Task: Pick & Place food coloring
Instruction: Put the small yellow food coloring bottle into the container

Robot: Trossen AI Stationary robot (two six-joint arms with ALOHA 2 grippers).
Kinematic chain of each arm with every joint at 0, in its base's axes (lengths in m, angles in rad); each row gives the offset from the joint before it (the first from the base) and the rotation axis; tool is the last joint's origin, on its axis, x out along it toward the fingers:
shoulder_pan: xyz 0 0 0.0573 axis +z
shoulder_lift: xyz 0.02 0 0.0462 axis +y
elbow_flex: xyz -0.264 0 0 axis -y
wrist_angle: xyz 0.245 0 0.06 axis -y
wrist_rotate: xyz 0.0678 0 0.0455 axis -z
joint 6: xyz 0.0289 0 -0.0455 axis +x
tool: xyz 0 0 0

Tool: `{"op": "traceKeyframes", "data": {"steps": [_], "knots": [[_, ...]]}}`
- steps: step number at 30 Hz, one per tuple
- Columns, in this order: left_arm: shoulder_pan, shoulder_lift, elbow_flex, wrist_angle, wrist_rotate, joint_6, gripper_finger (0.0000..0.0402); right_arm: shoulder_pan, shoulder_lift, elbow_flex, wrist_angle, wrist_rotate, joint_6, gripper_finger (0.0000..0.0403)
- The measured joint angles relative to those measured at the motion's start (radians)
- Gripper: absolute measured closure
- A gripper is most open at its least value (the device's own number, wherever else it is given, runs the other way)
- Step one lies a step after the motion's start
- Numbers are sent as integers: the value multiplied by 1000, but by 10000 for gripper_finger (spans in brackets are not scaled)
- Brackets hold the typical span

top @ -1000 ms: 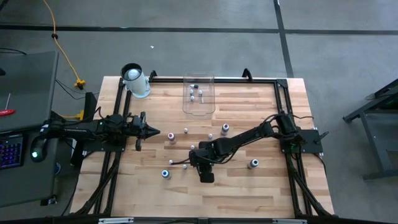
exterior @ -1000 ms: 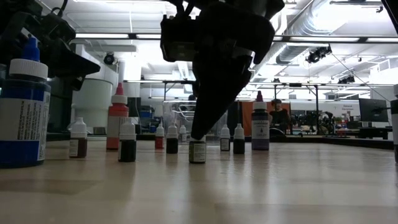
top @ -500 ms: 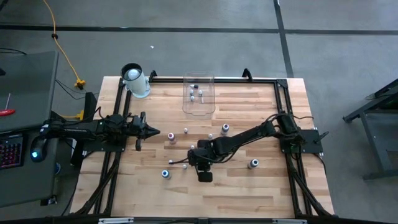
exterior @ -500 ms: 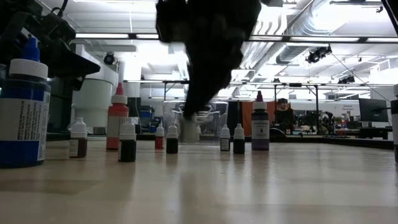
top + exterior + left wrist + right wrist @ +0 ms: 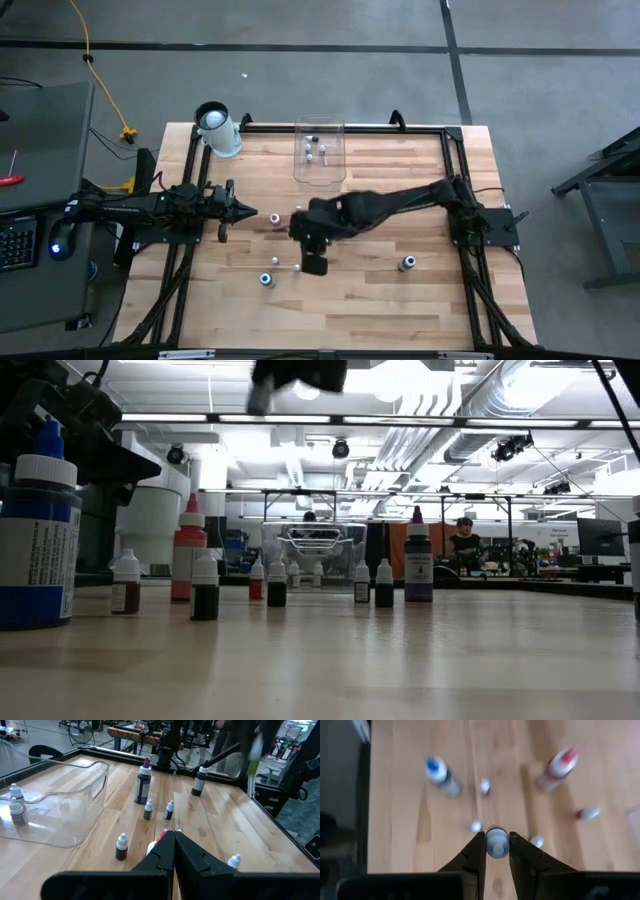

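Note:
My right gripper [image 5: 302, 232] is high above the table's middle, shut on a tiny food coloring bottle [image 5: 496, 841]. It shows at the top of the low view [image 5: 290, 372]. Other food coloring bottles stand on their bases on the table: a blue-capped one [image 5: 266, 279], a red one [image 5: 276, 218], a purple one [image 5: 362, 207] and several tiny ones [image 5: 299, 210]. A few more stand in the clear bin [image 5: 320, 152]. My left gripper [image 5: 246, 212] is shut and empty, level above the table's left side, near the red bottle. My right gripper pinches the tiny bottle by its whitish cap [image 5: 496, 838], between its two fingers [image 5: 476, 851]. The fingers point down from above. The bottle is upright and lifted well clear of the table.
A big white cylinder [image 5: 218, 128] stands at the table's far left corner. A black frame [image 5: 420, 128] runs along the table's edges. A grey-capped bottle [image 5: 408, 263] stands alone at the right near side. Bare wood lies along the near edge.
My right gripper has risen from the table with the tiny bottle and gone toward the table's left and far edges. The bottle stood on the table a second ago and is now lifted clear, high above the other bottles.

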Motion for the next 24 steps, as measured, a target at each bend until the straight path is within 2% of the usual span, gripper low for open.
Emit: {"op": "traceKeyframes", "data": {"steps": [5,9,15,24], "knots": [[0,0,0,0,0,0,401,-28,0,139,-26,70,-7,345],[0,0,0,0,0,0,401,-43,0,204,-32,88,-64,345],[0,0,0,0,-1,0,401,-73,-35,194,-26,80,-74,345],[0,0,0,0,1,0,401,-200,-96,194,-111,109,-86,345]]}}
